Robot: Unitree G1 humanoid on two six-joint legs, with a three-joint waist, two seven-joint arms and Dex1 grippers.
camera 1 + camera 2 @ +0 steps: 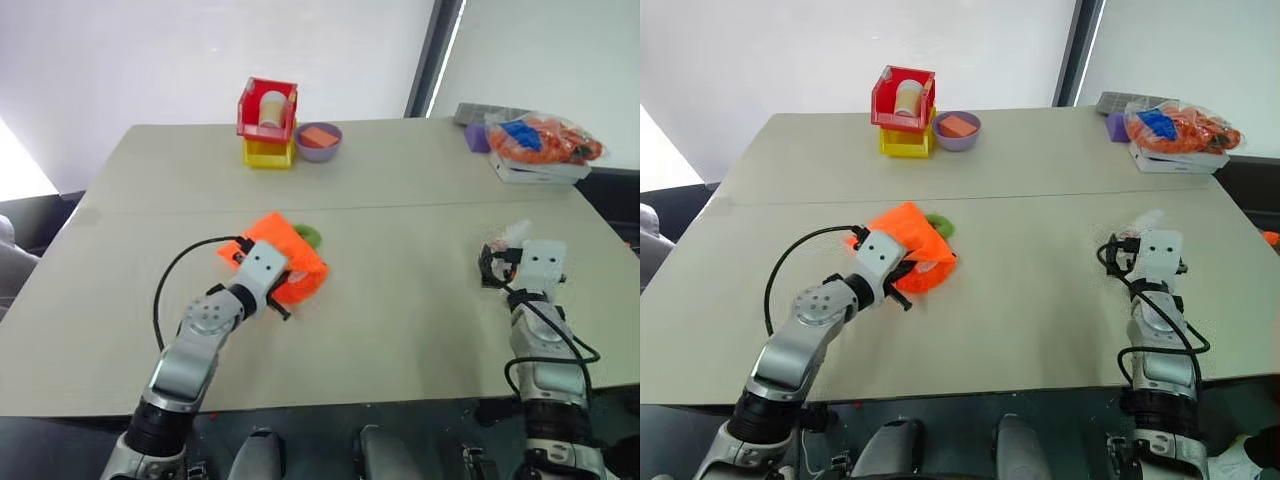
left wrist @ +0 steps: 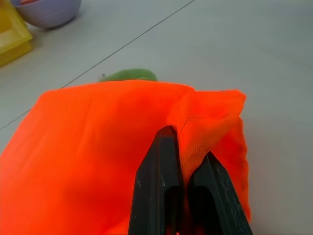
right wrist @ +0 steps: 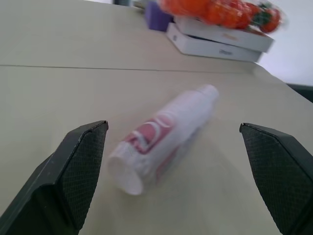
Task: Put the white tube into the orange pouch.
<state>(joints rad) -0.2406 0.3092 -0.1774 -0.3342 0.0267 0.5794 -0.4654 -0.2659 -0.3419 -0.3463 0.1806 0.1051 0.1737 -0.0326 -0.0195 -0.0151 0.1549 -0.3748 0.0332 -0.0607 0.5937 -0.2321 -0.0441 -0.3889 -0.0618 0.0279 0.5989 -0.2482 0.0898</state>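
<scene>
Here the orange pouch (image 2: 98,156) is a soft, woven fabric bag, creased and slumped on the smooth pale counter (image 1: 400,300) near its middle seam, with a green ring (image 1: 306,236) peeking out just behind it. The left tool (image 2: 188,147) has its two black fingers pressed together, pinching a fold at the pouch's upper edge. Well apart, toward the right side of the counter, the white tube (image 3: 164,134) lies flat, a slim, glossy plastic cylinder with a red-pink label and a narrower white cap. The right tool (image 3: 181,181) is spread wide, its textured black pads flanking the tube without touching it. A broad bare stretch of counter separates pouch from tube. Along the far edge sit a red and yellow stacked bin (image 1: 267,125) holding a cream roll, a lavender bowl (image 1: 318,141), and a clear bag of orange and blue items (image 1: 543,139) on a flat white box (image 3: 220,41) at the far right corner.
</scene>
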